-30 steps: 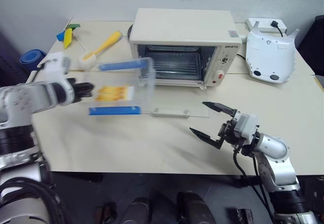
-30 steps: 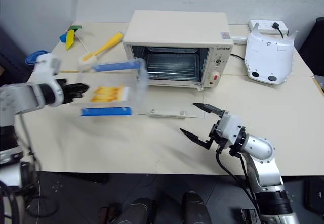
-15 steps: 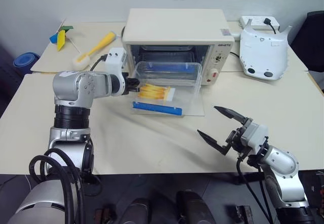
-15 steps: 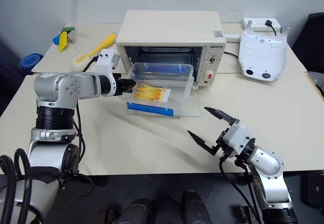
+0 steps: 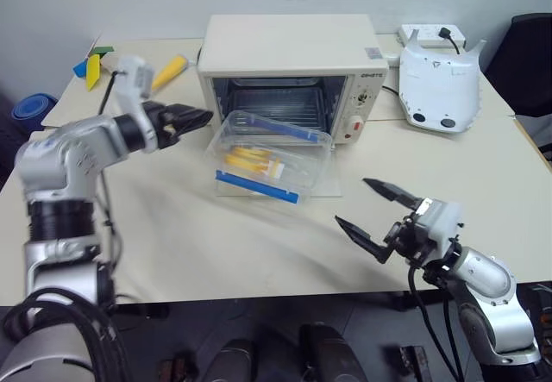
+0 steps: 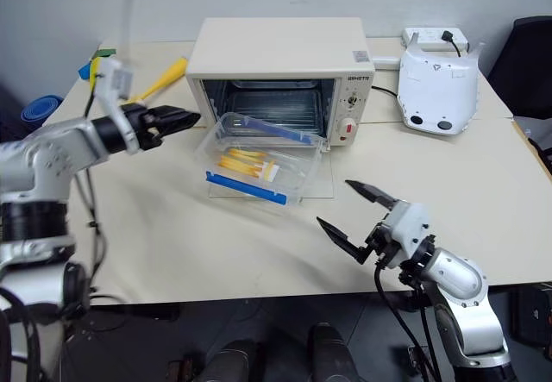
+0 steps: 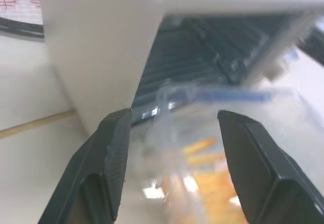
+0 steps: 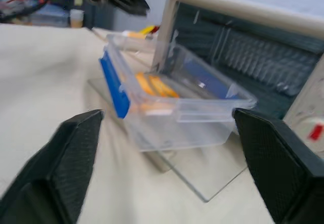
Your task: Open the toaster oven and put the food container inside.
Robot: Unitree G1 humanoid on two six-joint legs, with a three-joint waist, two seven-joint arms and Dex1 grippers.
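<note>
The cream toaster oven (image 5: pixel 289 54) stands at the back of the table with its glass door (image 5: pixel 326 188) folded down flat. The clear food container (image 5: pixel 267 159), with blue clip strips and yellow-orange strips inside, lies tilted on that door, its far edge at the oven mouth. My left gripper (image 5: pixel 197 116) hovers left of the container, apart from it. Its fingers (image 7: pixel 111 158) stand open with nothing between them. My right gripper (image 5: pixel 352 201) is open and empty over the table's near right part, pointing toward the container (image 8: pixel 172 97).
A white shield-shaped device (image 5: pixel 440 76) and a power strip (image 5: pixel 431 33) sit right of the oven. A yellow-handled brush (image 5: pixel 168 72) and a blue-and-yellow item (image 5: pixel 90 65) lie at the back left. The table's front edge runs just below my right gripper.
My left gripper has let go of the food container, opened and drawn back to the left. The container now rests on the open door. The right gripper has kept its place.
</note>
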